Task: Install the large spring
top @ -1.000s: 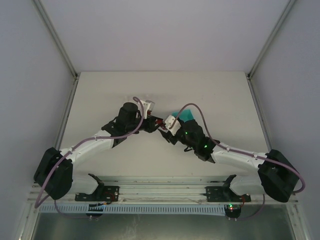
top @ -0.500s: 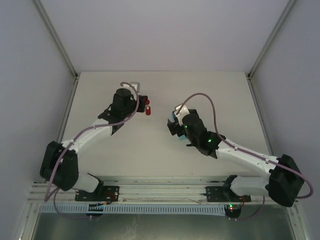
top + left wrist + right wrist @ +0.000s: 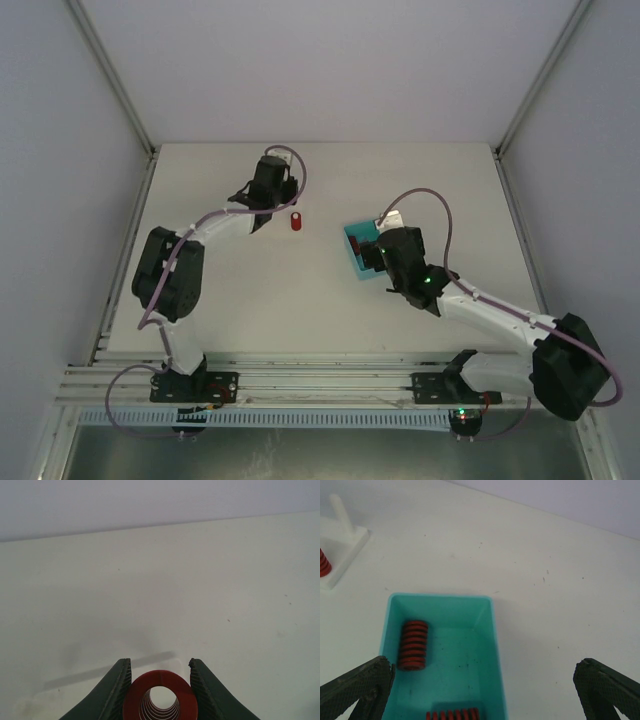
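Note:
My left gripper [image 3: 159, 662] is shut on a red coil spring [image 3: 160, 678], seen end-on between its two fingers, well above the bare table. In the top view the left gripper [image 3: 270, 192] is a little left of centre, toward the back, and the held spring is hidden under the wrist. Next to it a red spring [image 3: 295, 221] sits on a white stand [image 3: 344, 537] that has a bare upright peg [image 3: 341, 511]. My right gripper [image 3: 482, 690] is wide open and empty above a teal bin [image 3: 492, 630], also visible in the top view [image 3: 355, 240].
The teal bin holds two more red springs, one by its left wall [image 3: 414, 645] and one at its near end [image 3: 452, 714]. The white stand is to the left of the bin. White walls close the table at the back and sides.
The two grippers were together at the table's centre. The left arm has swung away toward the back and a little left and the right arm has drawn back to the right, uncovering the teal bin.

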You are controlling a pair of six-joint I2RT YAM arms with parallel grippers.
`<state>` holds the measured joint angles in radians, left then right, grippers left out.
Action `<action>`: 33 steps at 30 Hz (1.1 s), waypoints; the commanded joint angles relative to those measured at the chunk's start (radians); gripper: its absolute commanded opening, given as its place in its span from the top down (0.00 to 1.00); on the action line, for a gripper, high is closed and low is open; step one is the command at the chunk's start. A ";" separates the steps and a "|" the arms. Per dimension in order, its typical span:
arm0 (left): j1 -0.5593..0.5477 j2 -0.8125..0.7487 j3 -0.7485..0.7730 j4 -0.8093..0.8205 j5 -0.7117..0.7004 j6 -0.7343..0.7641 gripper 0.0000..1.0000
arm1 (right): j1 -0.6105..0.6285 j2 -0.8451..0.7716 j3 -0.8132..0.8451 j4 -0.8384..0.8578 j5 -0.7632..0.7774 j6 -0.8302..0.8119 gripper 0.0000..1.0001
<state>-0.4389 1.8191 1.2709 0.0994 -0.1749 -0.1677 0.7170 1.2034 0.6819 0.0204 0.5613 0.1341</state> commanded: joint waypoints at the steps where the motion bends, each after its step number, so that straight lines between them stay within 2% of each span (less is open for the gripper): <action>1: 0.015 0.060 0.132 -0.045 0.006 0.032 1.00 | -0.005 -0.041 -0.014 0.020 0.022 0.019 0.01; 11: 0.020 0.155 0.244 -0.105 0.066 0.038 1.00 | -0.005 -0.046 -0.021 0.024 0.009 0.013 0.01; 33: 0.020 0.239 0.296 -0.126 0.069 0.065 0.98 | -0.007 -0.064 -0.029 0.033 -0.024 0.004 0.01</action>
<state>-0.4206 2.0506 1.5150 -0.0277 -0.1043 -0.1184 0.7162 1.1553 0.6617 0.0360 0.5438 0.1349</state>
